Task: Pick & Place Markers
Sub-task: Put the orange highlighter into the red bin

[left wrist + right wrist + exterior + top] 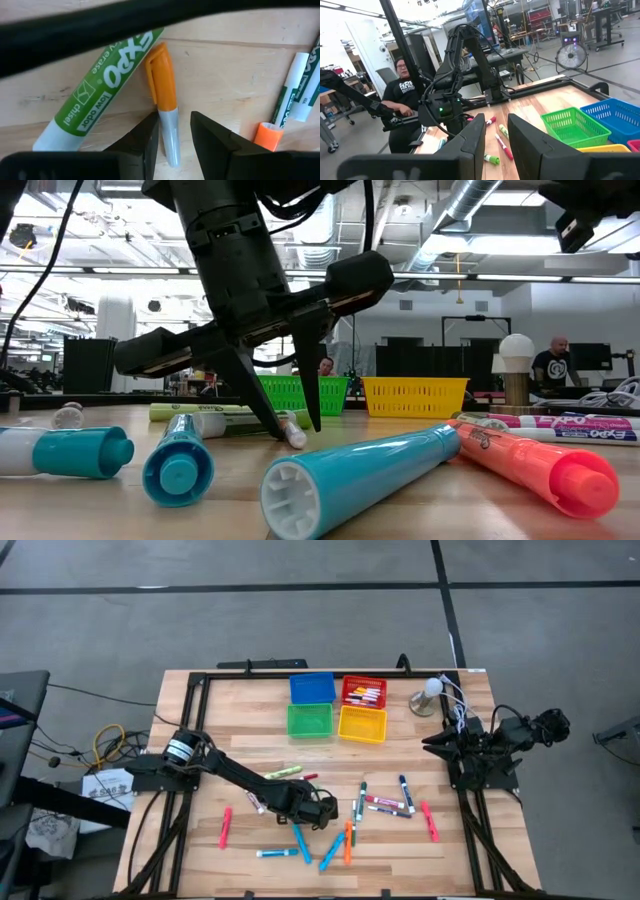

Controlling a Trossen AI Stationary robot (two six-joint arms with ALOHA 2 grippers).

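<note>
Left hand (174,131) straddles an orange-capped marker (165,100) on the wooden table (225,70).

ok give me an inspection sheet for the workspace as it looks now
surface: wooden table in a dark frame, bare in the left half's far part.
job's things: markers scattered over the near middle; more lie in the red bin.
clutter: blue bin, green bin, yellow bin; a white-domed object beside them.
grippers: left gripper down at the table, fingers either side of an orange-capped marker, next to a green marker; right gripper waits at the right edge, fingers slightly apart, holding nothing.
cables: white leads by the right arm; yellow cable coil on the floor, left.
surroundings: a seated person beyond the table.
</note>
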